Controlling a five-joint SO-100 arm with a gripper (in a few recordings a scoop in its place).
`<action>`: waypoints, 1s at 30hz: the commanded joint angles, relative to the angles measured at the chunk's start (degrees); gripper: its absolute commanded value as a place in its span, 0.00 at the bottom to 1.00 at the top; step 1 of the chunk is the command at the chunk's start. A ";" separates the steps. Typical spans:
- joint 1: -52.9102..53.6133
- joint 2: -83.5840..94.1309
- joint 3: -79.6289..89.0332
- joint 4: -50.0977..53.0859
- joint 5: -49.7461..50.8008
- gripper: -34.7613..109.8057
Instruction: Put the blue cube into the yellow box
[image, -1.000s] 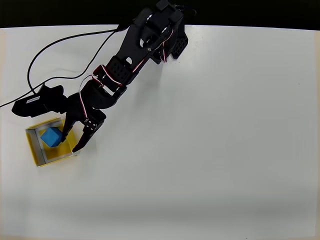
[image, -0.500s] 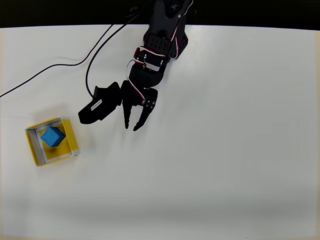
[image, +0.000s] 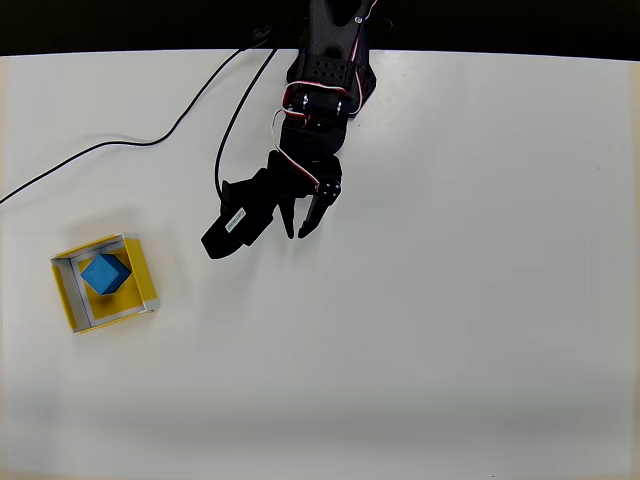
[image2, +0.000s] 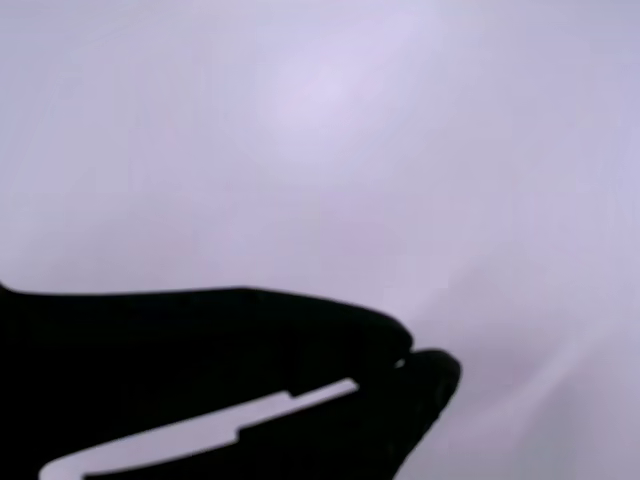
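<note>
The blue cube rests inside the yellow box at the left of the white table, toward the box's far-left corner. My black gripper hangs over bare table well to the right of the box and holds nothing. Its fingertips meet in the wrist view, so it is shut; behind them there is only pale table surface.
A black cable runs across the table's upper left from the arm's base at the top edge. The white table stretches open to the right and below the arm.
The arm swung right and back, away from the box, leaving the cube inside it. The fingers, spread apart before, have come together.
</note>
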 joint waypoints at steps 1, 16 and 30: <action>-1.76 2.81 1.49 10.02 0.88 0.24; -11.34 3.34 1.58 24.43 10.99 0.26; -7.91 3.43 1.58 24.35 11.87 0.27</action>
